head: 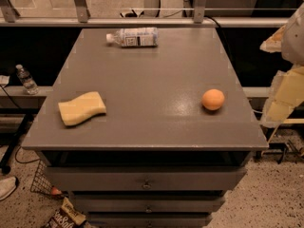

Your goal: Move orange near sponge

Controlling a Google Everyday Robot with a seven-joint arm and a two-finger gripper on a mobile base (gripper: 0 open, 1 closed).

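The orange sits on the grey cabinet top near its right edge. The pale-yellow sponge with wavy sides lies flat near the left front of the top, far from the orange. My gripper, with cream-coloured parts, hangs at the right edge of the view, beyond the cabinet's right side and to the right of the orange. It holds nothing.
A plastic water bottle lies on its side at the back of the top. A small bottle stands on a ledge at the left. A railing runs behind the cabinet. Drawers face me below. A snack bag lies on the floor.
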